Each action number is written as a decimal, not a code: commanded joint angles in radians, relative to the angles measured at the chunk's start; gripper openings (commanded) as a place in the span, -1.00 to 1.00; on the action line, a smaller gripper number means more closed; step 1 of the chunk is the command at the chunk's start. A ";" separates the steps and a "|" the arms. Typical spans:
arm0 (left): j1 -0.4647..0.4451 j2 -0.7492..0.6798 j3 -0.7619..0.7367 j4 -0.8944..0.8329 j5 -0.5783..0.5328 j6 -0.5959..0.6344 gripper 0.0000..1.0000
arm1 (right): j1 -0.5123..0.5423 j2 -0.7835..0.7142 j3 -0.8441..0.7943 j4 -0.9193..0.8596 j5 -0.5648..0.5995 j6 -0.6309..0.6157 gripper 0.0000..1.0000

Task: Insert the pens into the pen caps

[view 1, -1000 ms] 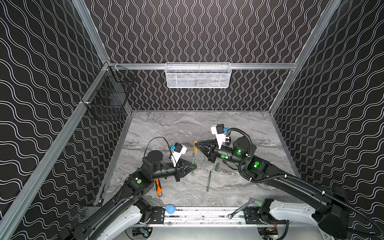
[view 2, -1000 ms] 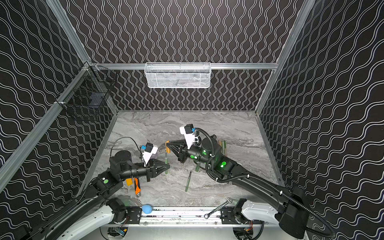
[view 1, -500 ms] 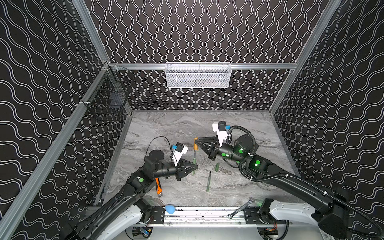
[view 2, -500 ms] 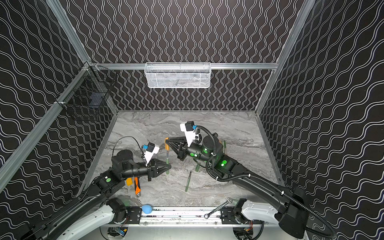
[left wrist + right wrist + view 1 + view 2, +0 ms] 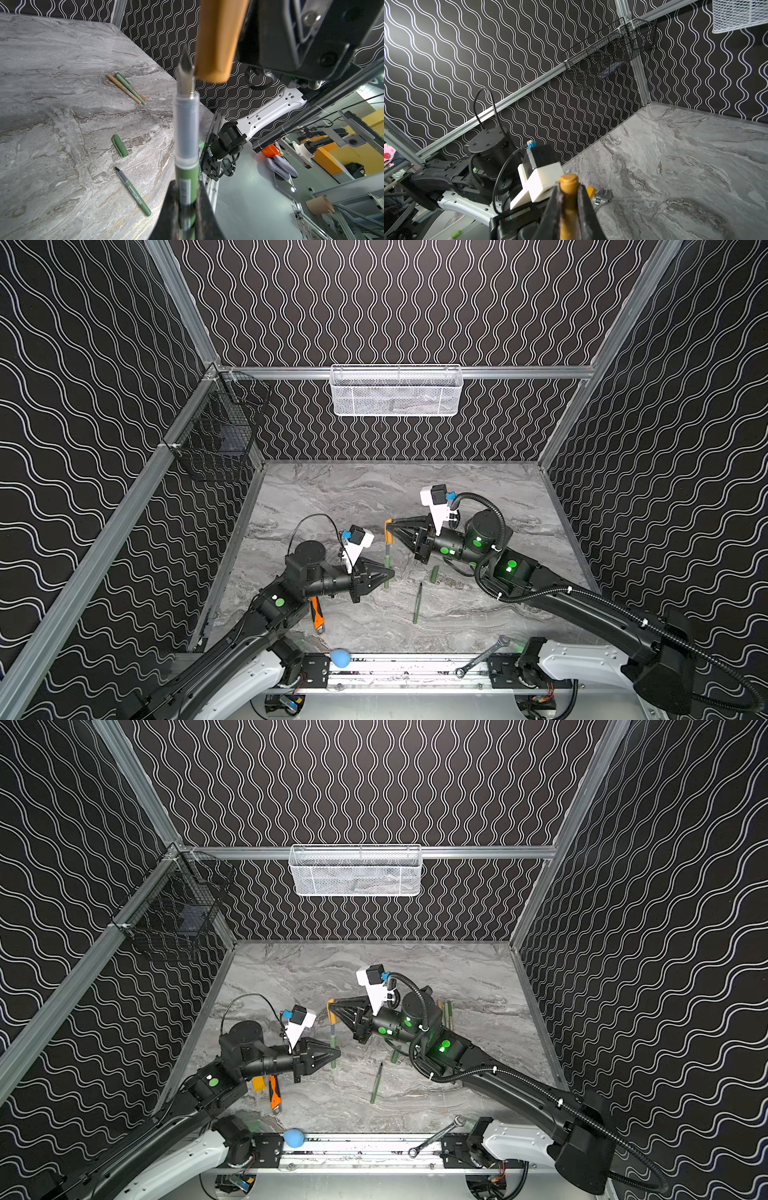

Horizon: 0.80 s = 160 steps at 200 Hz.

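Well, both top views show the left end effector [image 5: 390,572] clamped on a green pen [image 5: 387,558], the right end effector [image 5: 395,526] on a tan-orange cap [image 5: 388,533] at its tip. Left wrist: tip beside the cap's mouth, not in; two capped pens [image 5: 126,88] look done, an uncapped pen [image 5: 133,192] and a green cap [image 5: 120,145] wait.

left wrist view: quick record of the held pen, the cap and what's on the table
left tool: shut on green pen
right tool: shut on orange cap
fit: pen tip beside the cap's open end, not inside
table: loose green cap, uncapped green pen, two capped pens side by side
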 commanded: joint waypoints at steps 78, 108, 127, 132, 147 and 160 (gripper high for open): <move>0.003 -0.006 -0.005 0.041 -0.006 0.009 -1.00 | 0.005 -0.009 -0.003 0.028 0.008 0.013 -0.74; 0.003 0.013 0.008 0.041 0.003 0.016 -1.00 | 0.005 -0.004 0.022 0.025 0.019 -0.002 -0.74; 0.002 0.013 0.008 0.048 0.002 0.019 -1.00 | 0.005 -0.001 0.024 0.030 0.029 -0.005 -0.74; 0.003 0.009 0.006 0.054 0.001 0.020 -1.00 | 0.005 0.001 0.024 0.030 0.029 -0.005 -0.74; 0.003 0.000 0.002 0.060 -0.007 0.025 -1.00 | 0.004 0.004 0.028 0.030 0.030 -0.006 -0.74; 0.002 -0.013 -0.004 0.078 -0.012 0.032 -1.00 | 0.005 0.003 0.027 0.027 0.038 -0.003 -0.74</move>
